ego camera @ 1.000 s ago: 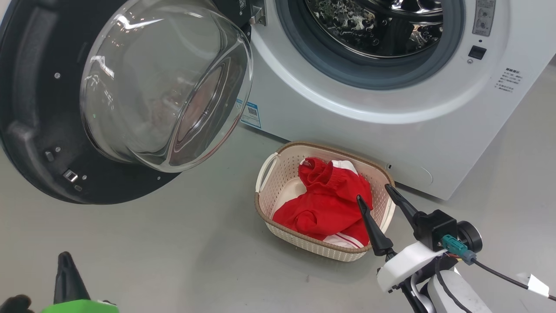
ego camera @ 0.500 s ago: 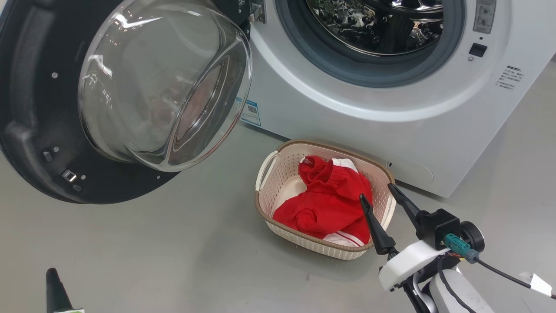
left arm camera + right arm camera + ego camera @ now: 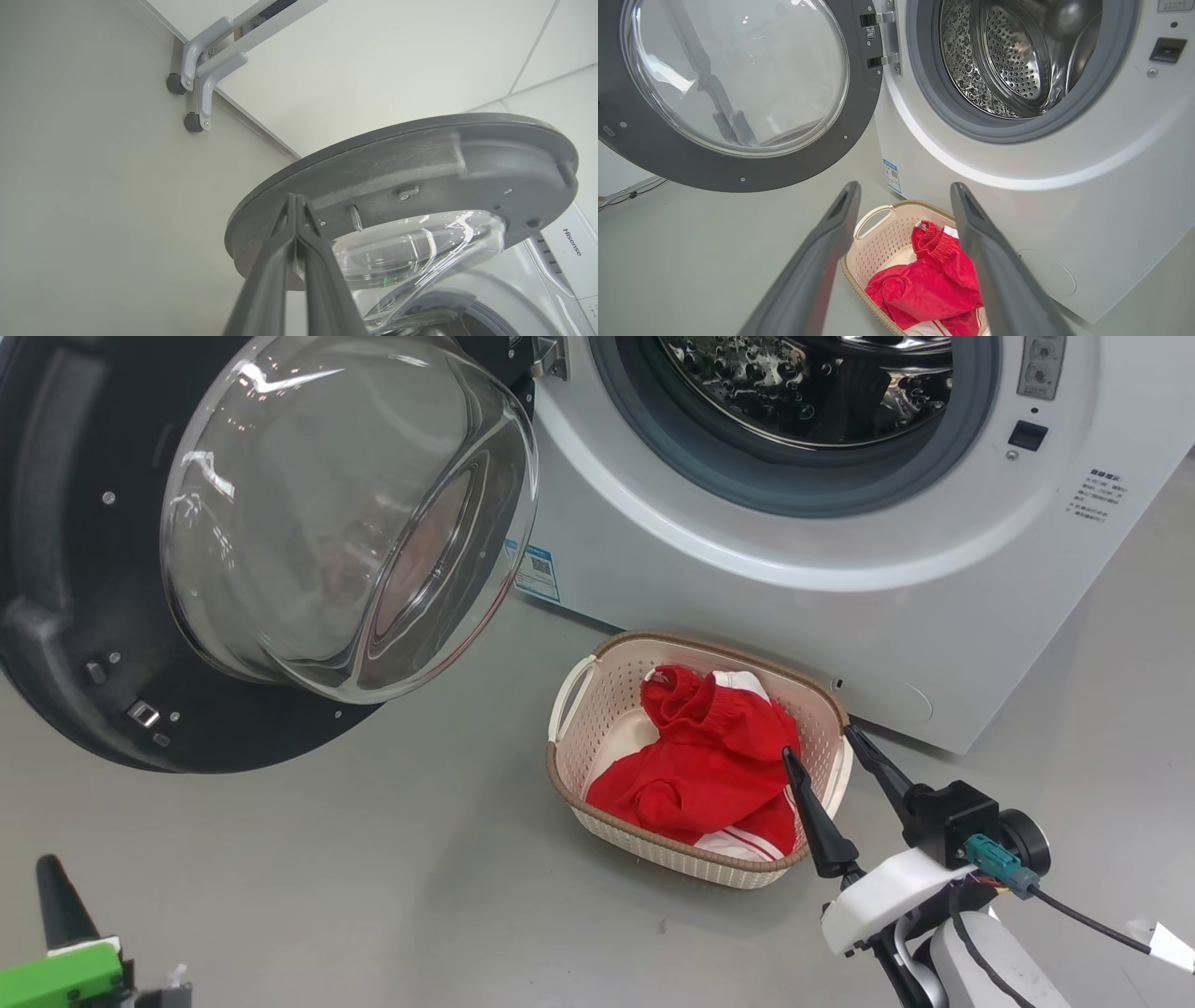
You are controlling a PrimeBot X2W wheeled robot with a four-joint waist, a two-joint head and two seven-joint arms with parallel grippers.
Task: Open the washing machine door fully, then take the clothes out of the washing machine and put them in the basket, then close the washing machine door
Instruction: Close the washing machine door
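- While the right tool hangs with its fingers spread wide and empty over the near right corner of the basket, the left tool is pinched shut on nothing, tips aimed toward the rim of the washing machine door.
- Clothes lie bunched inside the basket, on the floor just before the washing machine; drum looks empty, door swung wide.
- Risk, as judged: closed tips pushing the glossy rim could skid off or knock the glass bowl; a weak push may leave the door unlatched. Right tool, pulling away low, could catch the basket rim.
- Against a second ago: head view shifted slightly; left tool now sits nearer the left edge; clothes unmoved.
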